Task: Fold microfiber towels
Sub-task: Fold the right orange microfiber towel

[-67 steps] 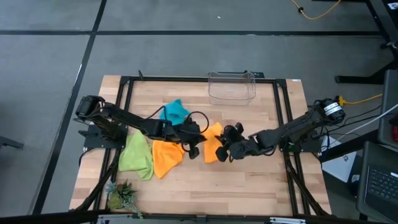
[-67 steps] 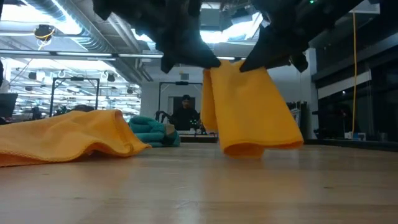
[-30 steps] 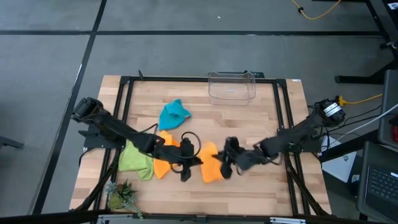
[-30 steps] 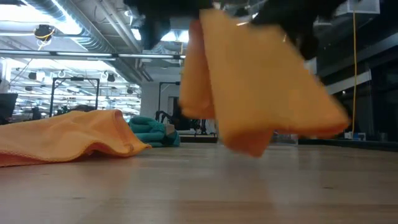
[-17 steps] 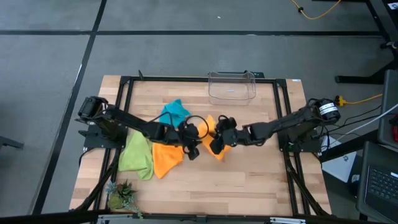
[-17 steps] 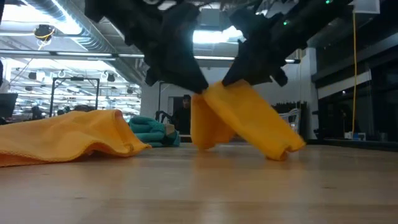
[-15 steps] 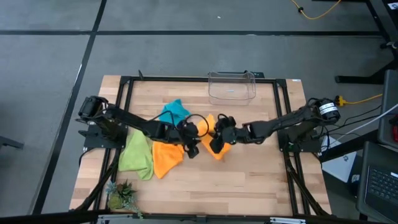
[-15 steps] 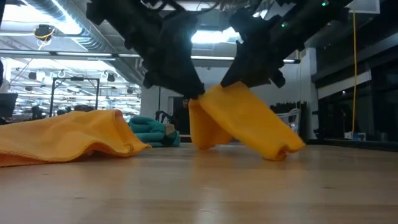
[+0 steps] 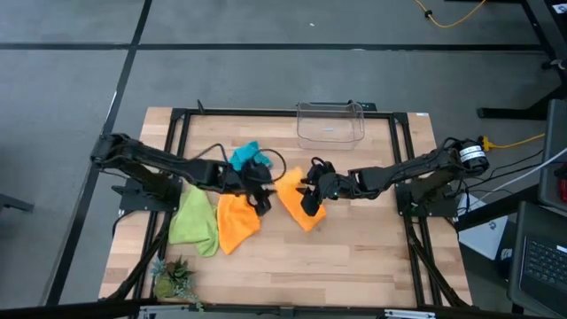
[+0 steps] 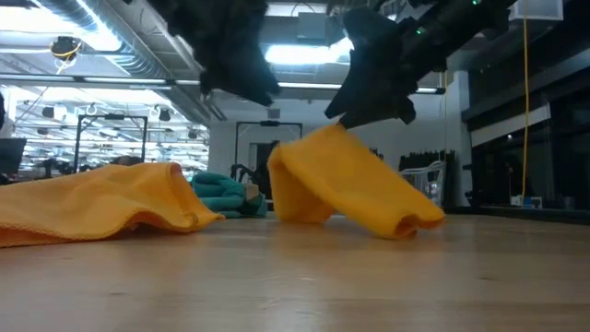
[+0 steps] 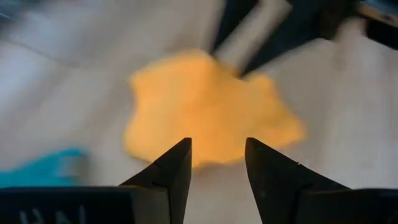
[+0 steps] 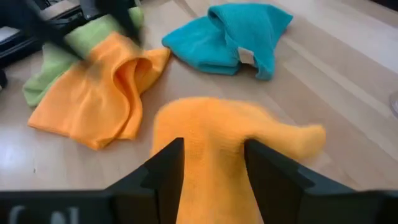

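Note:
An orange microfiber towel (image 9: 291, 199) lies folded over in a hump (image 10: 350, 184) at the table's middle, resting on its folded edge and loose end. My left gripper (image 9: 260, 199) is open, up and to the towel's left, with the towel (image 11: 205, 106) ahead of its fingers. My right gripper (image 9: 310, 197) is open right over the hump's top (image 10: 330, 131), and the towel (image 12: 211, 124) shows between its fingers. A second orange towel (image 9: 235, 221), a lime green one (image 9: 193, 221) and a turquoise one (image 9: 246, 156) lie crumpled to the left. My right gripper (image 10: 346, 111) stands open at the top of the towel's hump, coming at it slanting down from the table's right. Whether a fingertip touches the cloth I cannot tell.
A clear plastic container (image 9: 330, 108) stands at the table's far edge. A small green plant (image 9: 173, 279) sits at the near left corner. A black frame runs around the table (image 9: 354, 257), with bare wood near the front and right.
Both grippers held the lifted orange towel over the table's middle and lowered it. It now lies on the wood, folded over into a hump. My left gripper has let go and drawn back up and toward the table's left.

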`<state>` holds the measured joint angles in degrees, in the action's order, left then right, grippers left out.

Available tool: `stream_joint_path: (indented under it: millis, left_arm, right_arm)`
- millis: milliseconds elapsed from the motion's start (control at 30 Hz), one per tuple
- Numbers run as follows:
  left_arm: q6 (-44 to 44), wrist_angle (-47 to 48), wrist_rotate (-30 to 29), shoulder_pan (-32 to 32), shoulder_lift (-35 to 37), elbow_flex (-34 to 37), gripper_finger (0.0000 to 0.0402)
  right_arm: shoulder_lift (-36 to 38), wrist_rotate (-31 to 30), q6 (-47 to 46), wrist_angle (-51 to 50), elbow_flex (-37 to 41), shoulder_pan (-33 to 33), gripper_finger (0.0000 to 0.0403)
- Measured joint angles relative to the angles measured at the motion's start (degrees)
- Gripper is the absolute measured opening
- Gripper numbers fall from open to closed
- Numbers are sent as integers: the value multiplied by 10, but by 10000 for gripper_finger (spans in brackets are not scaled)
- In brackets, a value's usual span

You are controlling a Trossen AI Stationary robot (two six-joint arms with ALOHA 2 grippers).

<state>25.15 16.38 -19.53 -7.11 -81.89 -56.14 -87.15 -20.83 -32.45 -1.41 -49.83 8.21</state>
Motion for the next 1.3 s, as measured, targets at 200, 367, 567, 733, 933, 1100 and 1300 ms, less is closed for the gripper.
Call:
stream_joint_path:
  millis: [200,367,567,733,933,1100,1300]
  left_arm:
    - [-60,76,-61,58,20,0,141]
    - [-59,67,18,98,-19,0,141]
    - [-58,40,76,105,-77,0,141]
    - [-58,-30,125,72,-108,0,141]
    - [-62,-58,123,25,-125,0,141]
    - [-58,-66,83,-1,-125,0,141]
    - [-58,-77,70,-18,-125,0,141]
  right_arm:
    - [0,0,0,-4,0,7,166]
    - [0,2,-1,-6,0,18,166]
    - [-2,-5,-6,-53,1,30,166]
    - [-5,68,8,-82,20,48,166]
    - [-12,94,87,-82,32,77,166]
    - [-44,94,67,-14,59,85,166]
    - [-119,188,-6,43,63,85,166]
